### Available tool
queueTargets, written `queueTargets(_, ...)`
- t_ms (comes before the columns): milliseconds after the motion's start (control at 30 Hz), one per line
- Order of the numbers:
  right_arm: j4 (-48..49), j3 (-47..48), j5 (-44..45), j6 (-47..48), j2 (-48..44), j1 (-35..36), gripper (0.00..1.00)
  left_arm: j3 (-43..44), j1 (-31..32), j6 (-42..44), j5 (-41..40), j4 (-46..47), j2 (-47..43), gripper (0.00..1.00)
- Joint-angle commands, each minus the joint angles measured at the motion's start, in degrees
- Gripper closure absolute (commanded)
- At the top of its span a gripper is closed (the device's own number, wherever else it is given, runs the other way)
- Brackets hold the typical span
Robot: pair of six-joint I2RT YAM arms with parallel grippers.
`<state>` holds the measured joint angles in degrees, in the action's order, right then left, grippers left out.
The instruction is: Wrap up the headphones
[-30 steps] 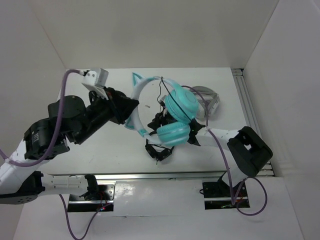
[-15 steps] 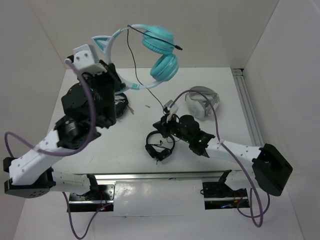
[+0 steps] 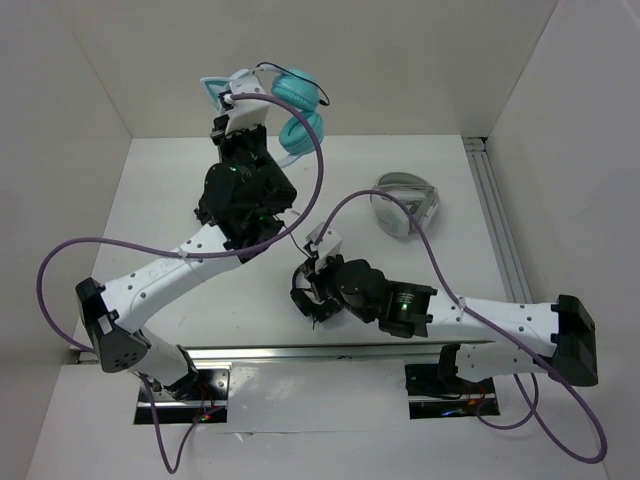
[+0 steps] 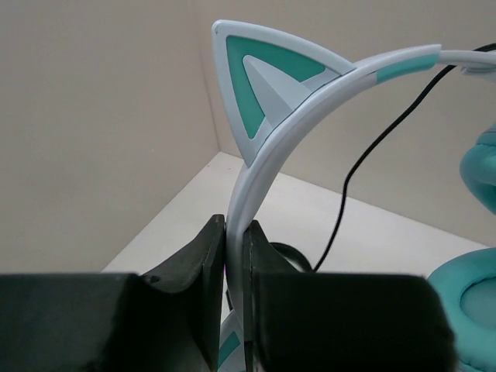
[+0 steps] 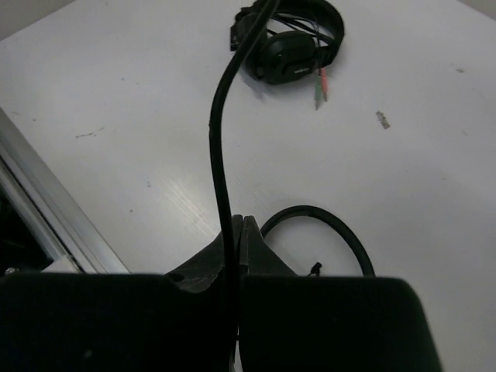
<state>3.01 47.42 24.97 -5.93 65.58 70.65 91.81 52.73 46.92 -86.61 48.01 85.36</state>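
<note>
Teal over-ear headphones (image 3: pixel 290 100), mint headband with cat ears: held aloft over the far edge of the table (image 3: pixel 170 200), against the back wall. In the top view the headband arc runs left to right, with the earcups at the right end. In the left wrist view the cat ear points up.

Left gripper (image 4: pixel 232 232): clenched on the headband. The arm is raised high, reaching diagonally from the near left to the far centre.

Right gripper (image 5: pixel 237 225): pinched tight on the thin black cable (image 5: pixel 217 139), which rises from it. The arm is held well above the table along the near edge, reaching leftward.

Small black headphones (image 5: pixel 291 39): flat on the table.

Grey-white headphones (image 3: pixel 405 205): on the table, at the right.
</note>
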Motion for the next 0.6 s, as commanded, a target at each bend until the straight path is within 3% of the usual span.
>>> queueTargets(0, -5.99, 4.6, 10.17, 2.85, -1.16, 0.19, 1.0, -1.27, -0.43, 6.53, 0.74, 14.83, -0.28, 1.0)
queueTargets(67, -6.52, 5.4, 10.8, 3.47, -1.16, -0.86, 1.0, -4.08, -0.43, 4.07, 1.35, 9.04, -0.28, 1.0)
queueTargets(233, -8.89, 6.9, 9.75, 4.7, -1.16, -6.65, 1.0, -9.98, -0.43, 4.33, 1.35, 12.28, -0.28, 1.0)
queueTargets(300, -9.5, 7.43, 8.95, 5.23, -2.64, -7.28, 1.0, -10.69, -0.43, 2.05, 2.4, 5.22, 0.24, 1.0)
queueTargets(333, -9.51, 7.43, 8.95, 5.23, -2.65, -7.28, 1.0, -9.99, -0.96, -3.62, 2.93, 0.29, 1.2, 1.0)
queueTargets(367, -10.21, 7.95, 8.95, 5.23, -3.35, -7.28, 1.0, -7.2, -0.96, -8.63, 3.81, -6.8, 2.86, 1.0)
queueTargets(400, -10.21, 7.95, 8.95, 5.23, -4.05, -7.28, 1.0, -4.13, -0.96, -16.43, 7.9, -34.37, 4.01, 1.0)
queueTargets(433, -10.21, 7.95, 8.95, 5.23, -4.06, -7.28, 1.0, 1.21, -2.01, -42.61, 12.47, -54.57, 5.68, 1.0)
queueTargets(467, -10.21, 7.95, 8.95, 5.23, -4.58, -7.28, 1.0, 13.97, -3.84, -52.96, 18.52, -69.57, 9.78, 1.0)
queueTargets(500, -10.21, 7.43, 8.95, 5.23, -5.11, -7.28, 1.0, 18.71, -5.52, -60.29, 24.24, -78.77, 11.74, 1.0)
queueTargets(533, -10.73, 7.43, 8.95, 5.23, -5.11, -7.28, 1.0, 22.15, -6.58, -66.11, 24.29, -87.56, 13.67, 1.0)
queueTargets(567, -10.74, 7.43, 8.95, 5.23, -5.11, -7.81, 1.0, 25.06, -7.28, -66.16, 24.29, -88.52, 15.17, 1.0)
